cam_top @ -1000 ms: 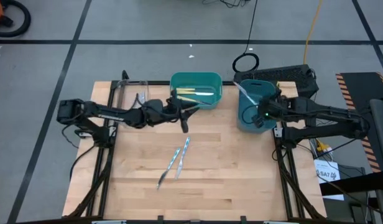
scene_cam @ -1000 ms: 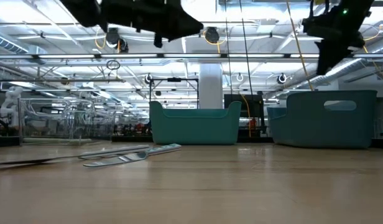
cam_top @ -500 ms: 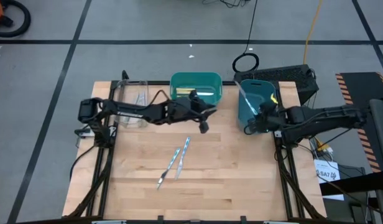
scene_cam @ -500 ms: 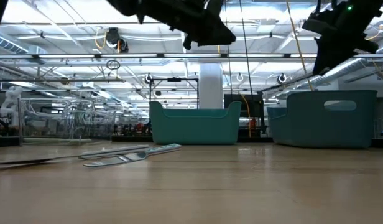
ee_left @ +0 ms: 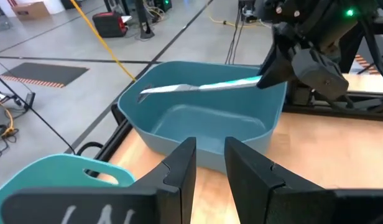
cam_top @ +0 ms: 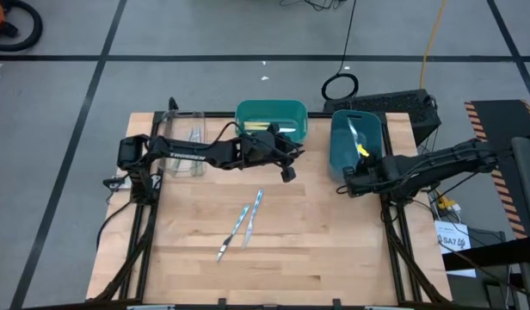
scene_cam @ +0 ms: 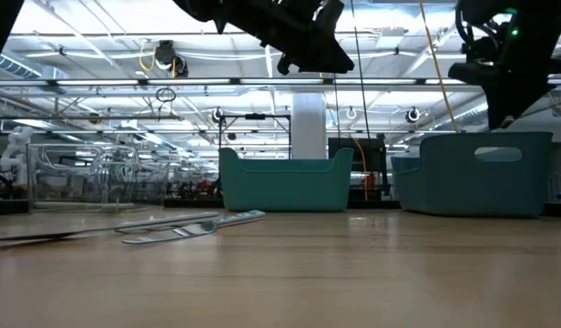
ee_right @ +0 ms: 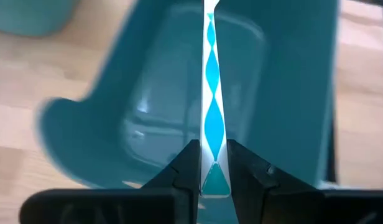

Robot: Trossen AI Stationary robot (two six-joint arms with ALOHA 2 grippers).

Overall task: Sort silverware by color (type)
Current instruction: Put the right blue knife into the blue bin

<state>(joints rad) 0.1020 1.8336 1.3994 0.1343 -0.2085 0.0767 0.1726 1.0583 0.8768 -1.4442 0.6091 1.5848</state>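
Observation:
My right gripper (cam_top: 360,162) (ee_right: 213,177) is shut on a light blue and white patterned utensil (ee_right: 210,93), held level above the blue bin (cam_top: 338,155) (ee_left: 198,134). My left gripper (cam_top: 287,170) (ee_left: 210,162) hovers high over the table in front of the teal bin (cam_top: 248,112), with its fingers a narrow gap apart and nothing between them. Two utensils (cam_top: 246,222) (scene_cam: 185,228) lie flat on the wood near mid-table. Yellow-handled utensils (cam_top: 269,129) rest inside the teal bin. My right gripper pinches the utensil's handle end (ee_right: 214,163) between its two fingers. The fingers come slanting down from the table's right side and lie along the utensil. It is lifted clear and roughly level, and its metal end (ee_left: 151,91) reaches out over the blue bin's hollow.
A clear tray (cam_top: 181,148) with a utensil in it stands at the far left of the table. The teal and blue bins stand along the far edge. Bare wood lies around the two loose utensils. Cables and a dark box are beyond the table.
My left gripper has swung toward the table's right, but is still in front of the teal bin. My right gripper has drawn back toward the near edge with the utensil, which now lies along the blue bin instead of sticking out past its far-left corner.

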